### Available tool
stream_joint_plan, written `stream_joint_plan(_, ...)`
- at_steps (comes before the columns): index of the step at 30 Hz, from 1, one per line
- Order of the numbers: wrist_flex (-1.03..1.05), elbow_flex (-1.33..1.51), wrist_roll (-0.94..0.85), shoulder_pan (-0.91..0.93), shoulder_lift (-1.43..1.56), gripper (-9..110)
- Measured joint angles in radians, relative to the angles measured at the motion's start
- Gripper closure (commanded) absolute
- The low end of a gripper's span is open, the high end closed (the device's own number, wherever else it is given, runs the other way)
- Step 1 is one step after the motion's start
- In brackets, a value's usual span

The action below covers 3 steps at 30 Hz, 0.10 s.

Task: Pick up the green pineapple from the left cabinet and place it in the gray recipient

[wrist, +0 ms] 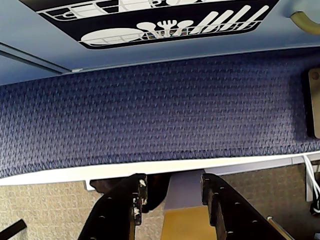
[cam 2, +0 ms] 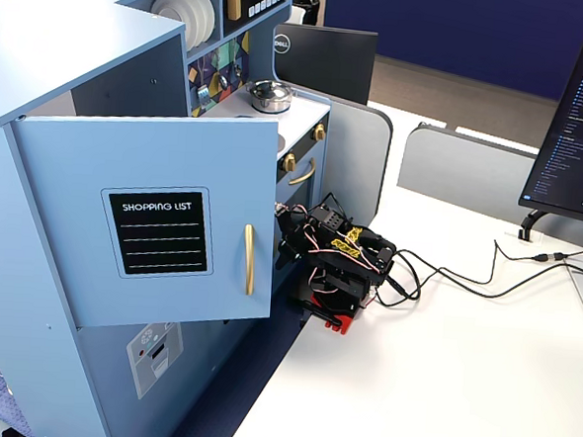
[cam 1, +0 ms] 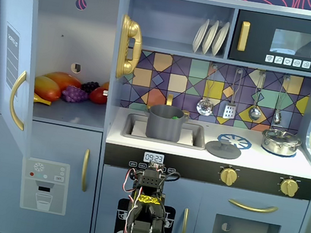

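The left cabinet (cam 1: 67,34) stands open, its blue door (cam 1: 11,61) swung out to the left; in another fixed view the door (cam 2: 162,230) shows its shopping-list face. The gray recipient (cam 1: 164,124) sits in the sink. The green pineapple (cam 1: 174,117) shows only as a small green patch just inside its rim. My arm (cam 1: 145,211) is folded low in front of the toy kitchen, at the white table's edge (cam 2: 338,271). In the wrist view my gripper (wrist: 173,187) is open and holds nothing; blue carpet lies beyond it.
Inside the left cabinet lie an orange mango (cam 1: 59,80), purple grapes (cam 1: 75,94) and a red fruit (cam 1: 99,95). A gray lid (cam 1: 223,148) and a shiny silver lidded pot (cam 1: 281,141) sit on the counter. Cables (cam 2: 466,279) and a monitor (cam 2: 575,117) are on the table.
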Motion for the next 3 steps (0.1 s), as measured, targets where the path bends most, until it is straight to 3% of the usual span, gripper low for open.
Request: stream_joint_plan(3, 0.000, 0.000, 0.000, 0.000, 0.000, 97)
